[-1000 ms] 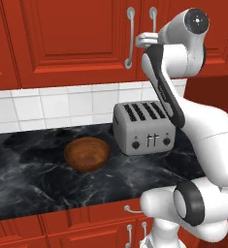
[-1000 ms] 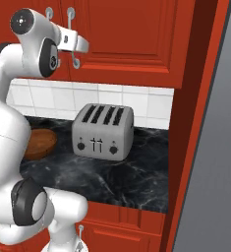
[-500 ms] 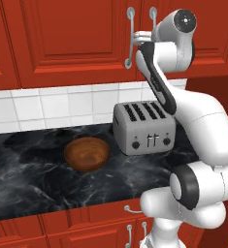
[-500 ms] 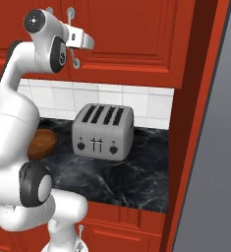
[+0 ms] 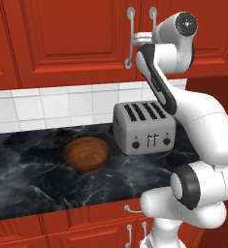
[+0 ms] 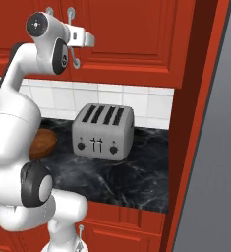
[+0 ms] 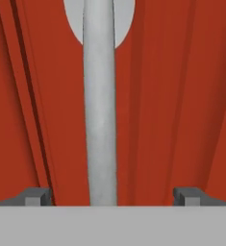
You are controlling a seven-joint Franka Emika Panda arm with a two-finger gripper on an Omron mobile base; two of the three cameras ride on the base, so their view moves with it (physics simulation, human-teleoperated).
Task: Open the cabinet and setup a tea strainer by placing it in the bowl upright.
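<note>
The fingers (image 7: 112, 196) are held apart astride the handle (image 7: 100, 120) of the cabinet (image 5: 76, 38). The rigid, smooth handle is best gripped mid-length. A hinged, stiff door is judged.

There is one round brown wooden bowl (image 5: 87, 154) and one silver four-slot toaster (image 5: 144, 128) on the dark marble counter (image 5: 28, 179). The large red wall cabinet (image 5: 72, 38) shows two doors and two long silver handles (image 5: 130, 36).

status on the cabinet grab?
End effector open, straddling a cabinet handle. Doors closed. Bowl waiting on counter; toaster beside it, nothing blocking.
</note>
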